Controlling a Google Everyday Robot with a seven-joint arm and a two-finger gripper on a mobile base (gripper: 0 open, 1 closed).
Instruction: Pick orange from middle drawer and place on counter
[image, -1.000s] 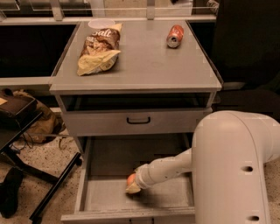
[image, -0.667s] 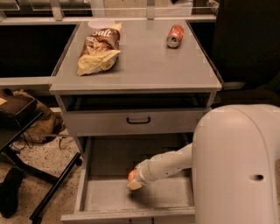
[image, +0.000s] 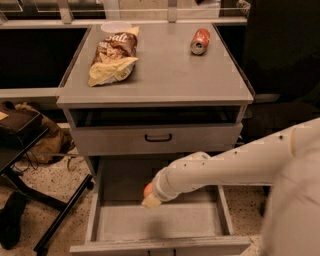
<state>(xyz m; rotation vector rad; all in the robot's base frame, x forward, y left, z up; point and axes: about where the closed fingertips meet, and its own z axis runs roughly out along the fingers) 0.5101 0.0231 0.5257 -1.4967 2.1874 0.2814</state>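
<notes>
Since a second ago the gripper (image: 151, 198) has come up off the floor of the middle drawer (image: 165, 222) with the orange (image: 147, 190) pinched between its jaws. The fruit now hangs over the drawer's left-centre, apparently clear of the floor, with a shadow beneath. Judgement: the grasp is made, and what remains is the lift out and the carry up to the counter (image: 170, 75). Only a sliver of the orange shows at the gripper's left side; being round, it has no long axis and no pointing direction to log.
</notes>
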